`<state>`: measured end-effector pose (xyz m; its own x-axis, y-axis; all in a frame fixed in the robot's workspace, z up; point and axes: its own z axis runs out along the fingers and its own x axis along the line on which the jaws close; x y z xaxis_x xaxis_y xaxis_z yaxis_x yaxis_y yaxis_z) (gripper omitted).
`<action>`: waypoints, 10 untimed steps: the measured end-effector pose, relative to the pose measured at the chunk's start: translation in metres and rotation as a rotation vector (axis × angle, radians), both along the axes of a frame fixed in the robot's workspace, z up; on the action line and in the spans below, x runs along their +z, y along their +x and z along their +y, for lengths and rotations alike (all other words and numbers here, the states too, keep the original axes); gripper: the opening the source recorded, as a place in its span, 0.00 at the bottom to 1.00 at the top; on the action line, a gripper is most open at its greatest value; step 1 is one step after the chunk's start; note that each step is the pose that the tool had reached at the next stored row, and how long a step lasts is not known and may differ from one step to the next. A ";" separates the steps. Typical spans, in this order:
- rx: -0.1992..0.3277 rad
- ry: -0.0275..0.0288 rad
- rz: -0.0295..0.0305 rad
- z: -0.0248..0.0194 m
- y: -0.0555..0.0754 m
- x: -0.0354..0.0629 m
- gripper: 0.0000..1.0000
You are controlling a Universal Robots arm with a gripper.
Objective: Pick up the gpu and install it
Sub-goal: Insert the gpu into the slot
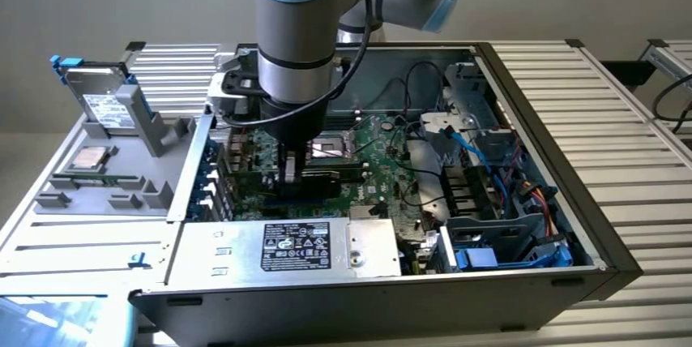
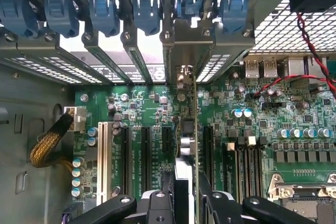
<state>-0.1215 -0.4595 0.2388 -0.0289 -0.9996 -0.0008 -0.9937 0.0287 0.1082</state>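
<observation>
Clamped between the black fingers [image 2: 157,208] of the end effector [image 2: 181,203]: the gpu [image 2: 190,129], held edge-on and upright, reaching forward from the fingertips to its silver end bracket [image 2: 193,45] at the rear slot wall of the computer case [image 1: 540,282]. Directly beneath the end effector: the green motherboard [image 2: 262,124], with black expansion slots [image 2: 147,150] running parallel to the card on either side. Beyond the bracket: a row of blue slot latches [image 2: 105,9]. Off to one side of the fingers: a braided yellow cable [image 2: 47,148] against the grey case wall.

Seen from outside: end effector [image 1: 292,170] lowered into the open case, directly above the motherboard [image 1: 373,169]. Just in front of it, nearer the camera: the silver power supply [image 1: 292,246] with a black label. Well apart, at the exterior view's left: a hard drive [image 1: 106,108] standing on the grey bench [image 1: 65,233].
</observation>
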 end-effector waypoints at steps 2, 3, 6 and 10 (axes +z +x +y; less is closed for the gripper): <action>0.000 0.0000 0.0000 0.0000 0.000 -0.0004 0.28; 0.000 0.0002 0.0000 0.0000 0.000 -0.0005 0.28; 0.000 0.0005 0.0004 0.0001 0.000 -0.0006 0.28; 0.001 0.0012 0.0000 0.0021 0.000 -0.0009 0.28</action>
<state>-0.1219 -0.4574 0.2379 -0.0281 -0.9996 -0.0021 -0.9937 0.0277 0.1083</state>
